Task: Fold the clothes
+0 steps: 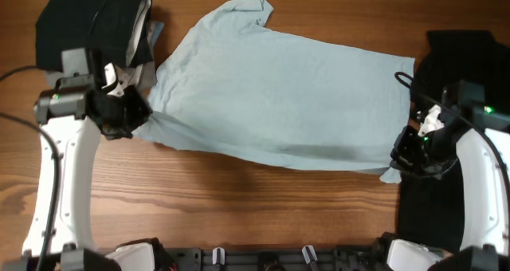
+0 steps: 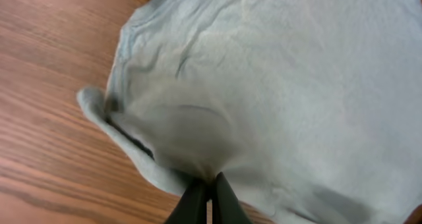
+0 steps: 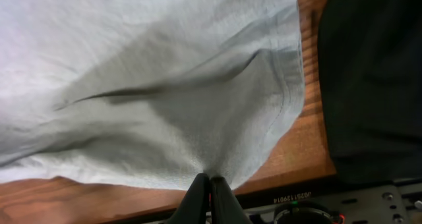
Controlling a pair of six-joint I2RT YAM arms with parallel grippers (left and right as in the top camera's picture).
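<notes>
Wooden table (image 1: pixel 239 195), one pale blue t-shirt (image 1: pixel 279 96), left claw (image 1: pixel 140 123) and right claw (image 1: pixel 397 156) each clenched on its fabric.

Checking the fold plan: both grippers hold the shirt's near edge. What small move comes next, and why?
Probably lower both pinched spots together a little: the left gripper and right gripper are each shut on the near edge of the t-shirt, which lies spread and unfolded.
</notes>
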